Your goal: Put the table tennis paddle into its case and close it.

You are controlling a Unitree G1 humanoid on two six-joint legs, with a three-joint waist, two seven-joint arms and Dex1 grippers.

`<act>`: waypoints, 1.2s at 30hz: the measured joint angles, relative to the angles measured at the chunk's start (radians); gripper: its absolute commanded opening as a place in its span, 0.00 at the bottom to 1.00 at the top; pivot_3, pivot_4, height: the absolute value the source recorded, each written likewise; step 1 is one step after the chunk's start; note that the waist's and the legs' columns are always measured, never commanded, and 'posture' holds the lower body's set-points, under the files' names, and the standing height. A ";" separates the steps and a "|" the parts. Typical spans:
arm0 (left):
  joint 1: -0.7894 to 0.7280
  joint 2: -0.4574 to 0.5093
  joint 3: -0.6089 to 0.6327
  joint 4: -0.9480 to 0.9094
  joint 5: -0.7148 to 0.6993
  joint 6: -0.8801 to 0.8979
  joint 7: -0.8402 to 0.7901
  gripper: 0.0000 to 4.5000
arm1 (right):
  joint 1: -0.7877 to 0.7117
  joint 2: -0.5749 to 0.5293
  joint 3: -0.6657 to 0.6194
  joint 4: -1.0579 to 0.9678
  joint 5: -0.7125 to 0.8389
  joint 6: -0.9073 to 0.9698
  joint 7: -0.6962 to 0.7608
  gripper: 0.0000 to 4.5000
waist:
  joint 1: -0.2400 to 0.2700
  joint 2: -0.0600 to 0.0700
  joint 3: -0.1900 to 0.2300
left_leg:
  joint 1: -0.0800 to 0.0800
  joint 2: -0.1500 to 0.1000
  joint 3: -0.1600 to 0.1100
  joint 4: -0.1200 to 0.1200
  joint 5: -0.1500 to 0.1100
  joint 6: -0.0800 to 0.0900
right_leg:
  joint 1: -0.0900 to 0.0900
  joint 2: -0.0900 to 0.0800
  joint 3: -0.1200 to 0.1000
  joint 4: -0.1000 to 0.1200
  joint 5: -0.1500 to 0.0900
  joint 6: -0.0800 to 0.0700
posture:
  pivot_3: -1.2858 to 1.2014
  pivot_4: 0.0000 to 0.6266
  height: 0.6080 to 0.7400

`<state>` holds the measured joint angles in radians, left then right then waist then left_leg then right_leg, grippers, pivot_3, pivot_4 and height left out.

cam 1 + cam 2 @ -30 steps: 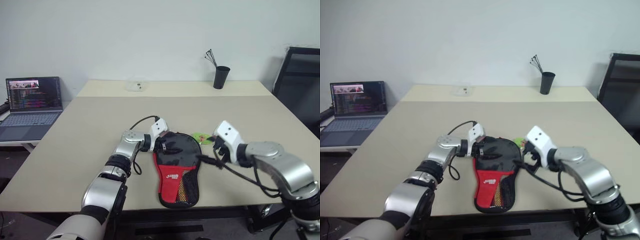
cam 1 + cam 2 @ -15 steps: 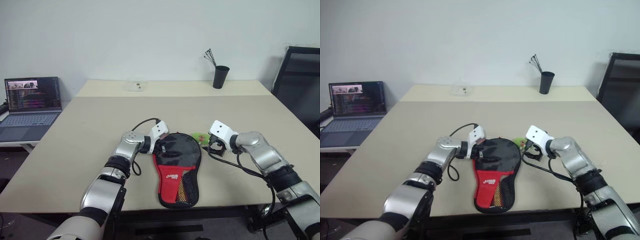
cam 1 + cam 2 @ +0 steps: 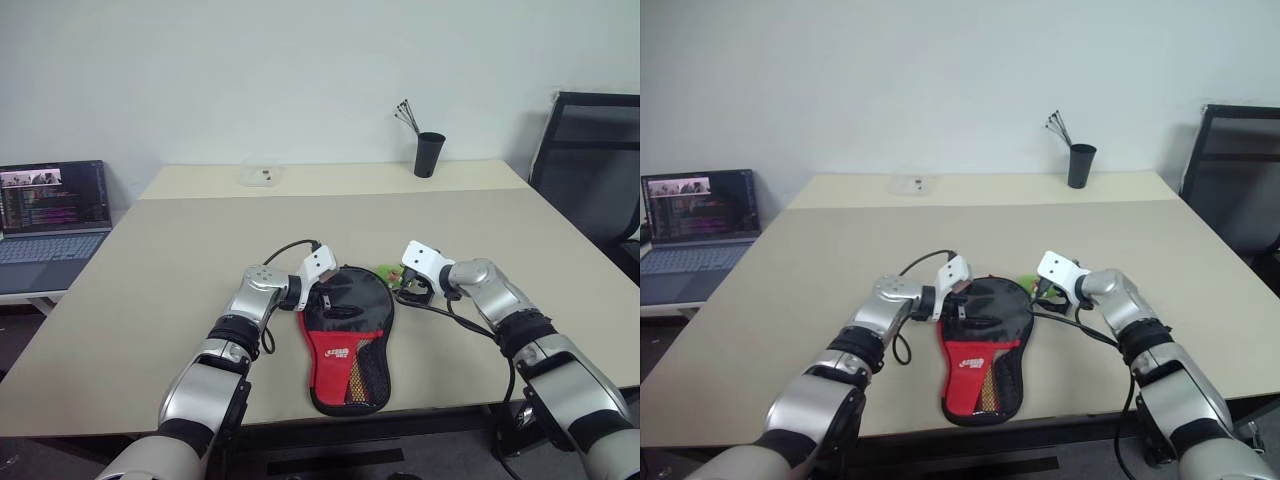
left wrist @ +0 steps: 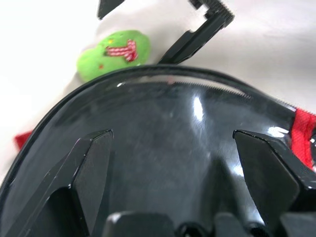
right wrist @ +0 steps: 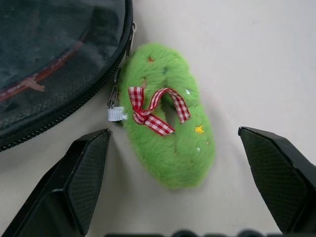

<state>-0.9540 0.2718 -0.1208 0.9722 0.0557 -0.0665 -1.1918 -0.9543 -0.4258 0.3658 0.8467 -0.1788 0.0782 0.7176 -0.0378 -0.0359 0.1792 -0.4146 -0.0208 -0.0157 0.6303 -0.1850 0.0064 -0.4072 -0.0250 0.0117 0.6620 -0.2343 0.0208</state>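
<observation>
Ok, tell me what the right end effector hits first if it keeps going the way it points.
Probably the green tag: it lies between the open fingers of the right end effector, just beside the case. Depth is hard to judge.

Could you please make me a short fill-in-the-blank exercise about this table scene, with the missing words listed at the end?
1. The green fluffy tag wears a small checked ____.
2. The right pincer hovers with the green tag between its ____ fingers.
3. The case is black with a ____ section.
4. The black cup stands at the table's ____ edge.

Missing words: bow; open; red; far
</observation>
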 measured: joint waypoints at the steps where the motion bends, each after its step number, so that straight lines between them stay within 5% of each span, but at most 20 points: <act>1: 0.000 0.000 0.000 -0.002 0.000 0.001 0.000 0.95 | -0.006 0.010 -0.001 0.019 -0.003 -0.005 0.000 0.80 | -0.001 0.000 0.000 | 0.001 0.000 0.000 0.000 0.000 0.000 | 0.000 0.000 0.001 0.001 0.000 0.000 | 0.52 0.24 1.00; 12: 0.012 0.009 -0.003 -0.017 0.000 0.015 -0.002 0.95 | -0.048 0.084 -0.046 0.129 -0.002 0.027 0.019 0.01 | -0.003 0.000 0.000 | 0.002 0.000 0.000 0.000 0.000 0.000 | 0.001 0.000 0.002 0.002 0.000 0.000 | 0.52 0.24 1.00; 25: -0.015 -0.037 -0.028 0.081 0.006 -0.014 -0.002 0.95 | -0.031 0.044 -0.064 0.051 -0.029 0.089 0.020 0.00 | 0.005 0.001 0.000 | -0.002 0.000 0.000 0.000 0.000 0.000 | -0.001 0.000 0.002 0.000 0.000 0.000 | 0.52 0.24 1.00; 36: -0.047 -0.056 -0.031 0.159 0.012 -0.069 0.005 0.95 | 0.277 -0.187 -0.093 -0.538 -0.012 0.326 0.164 0.00 | 0.016 0.001 0.000 | -0.004 -0.002 -0.002 -0.001 0.000 0.000 | -0.001 0.000 0.000 -0.003 0.000 0.001 | 0.52 0.24 1.00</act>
<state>-1.0012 0.2155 -0.1521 1.1317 0.0678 -0.1350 -1.1869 -0.6768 -0.6126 0.2724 0.3091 -0.1905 0.4043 0.8816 -0.0221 -0.0351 0.1793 -0.4187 -0.0224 -0.0174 0.6296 -0.1853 0.0063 -0.4085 -0.0255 0.0119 0.6590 -0.2347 0.0213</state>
